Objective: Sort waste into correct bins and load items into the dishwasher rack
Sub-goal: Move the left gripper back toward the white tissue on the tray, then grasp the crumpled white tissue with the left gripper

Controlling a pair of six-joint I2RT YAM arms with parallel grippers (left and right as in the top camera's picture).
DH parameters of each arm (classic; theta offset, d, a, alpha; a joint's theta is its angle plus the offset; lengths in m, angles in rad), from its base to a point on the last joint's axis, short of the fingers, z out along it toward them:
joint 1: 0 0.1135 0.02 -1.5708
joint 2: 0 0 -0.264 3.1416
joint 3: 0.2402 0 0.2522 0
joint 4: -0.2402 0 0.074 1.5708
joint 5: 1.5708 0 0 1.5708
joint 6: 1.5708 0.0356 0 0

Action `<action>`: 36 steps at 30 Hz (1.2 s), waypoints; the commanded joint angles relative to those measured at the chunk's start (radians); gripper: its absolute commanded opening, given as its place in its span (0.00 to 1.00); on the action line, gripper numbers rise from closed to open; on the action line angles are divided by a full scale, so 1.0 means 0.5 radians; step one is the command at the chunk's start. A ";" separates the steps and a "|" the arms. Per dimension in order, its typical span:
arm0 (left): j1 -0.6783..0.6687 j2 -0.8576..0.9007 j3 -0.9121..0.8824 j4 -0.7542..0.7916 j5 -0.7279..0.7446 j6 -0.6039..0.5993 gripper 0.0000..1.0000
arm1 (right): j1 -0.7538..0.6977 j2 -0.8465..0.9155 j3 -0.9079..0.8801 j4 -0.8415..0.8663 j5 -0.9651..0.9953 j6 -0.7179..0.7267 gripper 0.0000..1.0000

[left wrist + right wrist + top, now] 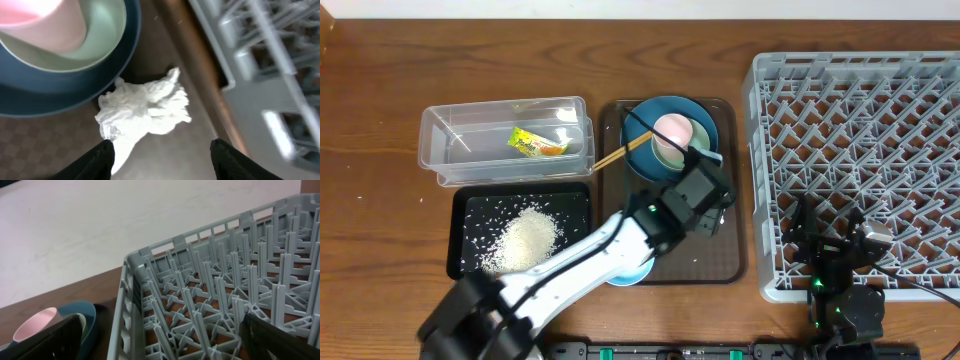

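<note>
1. While the left gripper [162, 156] is hovering over the brown serving tray [45, 145], its jaws are standing well apart and gripping nothing.
2. Crumpled white napkin [145, 107] is lying on that tray just ahead of the fingertips, roughly between them. Its lower tail is reaching down beside one finger [102, 155]; can't tell if they're touching.
3. Napkin is sitting against the rim of the dark-blue plate [50, 95], between the plate and the tray's rack-side edge.
4. Mint-green bowl [95, 40] is sitting on the plate, and the pink cup [45, 25] is sitting inside the bowl.
5. Wooden chopsticks [618, 154] are leaning off the plate over the tray's left edge.
6. Small white bowl [630, 273] is showing at the tray's front edge, partly hidden under the left arm.
7. Yellow-green wrapper [535, 143] is lying in the clear tub [440, 140].
8. Rice [525, 240] is lying piled and scattered in the black tray [465, 215], just in front of the tub.
9. Right gripper [160, 345] is hanging over the near-left corner of the grey rack [860, 100], jaws spread fully wide, holding nothing.
</note>
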 commanded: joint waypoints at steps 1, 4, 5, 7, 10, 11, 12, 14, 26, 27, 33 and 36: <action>-0.002 0.143 -0.001 0.050 -0.119 -0.077 0.69 | -0.011 -0.011 -0.002 -0.009 0.021 -0.010 0.99; -0.002 0.250 -0.001 0.099 -0.119 -0.077 0.75 | -0.011 -0.011 -0.002 -0.009 0.021 -0.010 0.99; -0.002 0.273 -0.001 0.107 -0.122 -0.076 0.77 | -0.011 -0.011 -0.002 -0.009 0.021 -0.010 0.99; -0.002 0.311 -0.001 0.108 -0.134 -0.076 0.81 | -0.011 -0.011 -0.002 -0.009 0.021 -0.010 0.99; -0.002 0.358 -0.001 0.113 -0.134 -0.076 0.84 | -0.011 -0.011 -0.002 -0.009 0.021 -0.010 0.99; -0.002 0.370 -0.002 0.115 -0.134 -0.077 0.85 | -0.011 -0.011 -0.002 -0.009 0.021 -0.010 0.99; -0.002 0.385 -0.002 0.126 -0.134 -0.077 0.85 | -0.011 -0.011 -0.002 -0.009 0.021 -0.010 0.99; -0.002 0.413 -0.002 0.147 -0.134 -0.076 0.88 | -0.011 -0.011 -0.002 -0.009 0.021 -0.010 0.99; -0.002 0.660 -0.002 0.257 -0.166 -0.076 0.87 | -0.011 -0.008 -0.002 -0.009 0.021 -0.010 0.99; -0.002 0.669 -0.002 0.253 -0.169 -0.076 0.81 | -0.011 -0.008 -0.002 -0.009 0.021 -0.010 0.99; -0.002 0.634 -0.001 0.204 -0.168 -0.076 0.28 | -0.011 -0.008 -0.002 -0.009 0.021 -0.010 0.99; -0.002 0.568 -0.001 0.143 -0.168 -0.076 0.21 | -0.011 -0.008 -0.002 -0.009 0.021 -0.010 0.99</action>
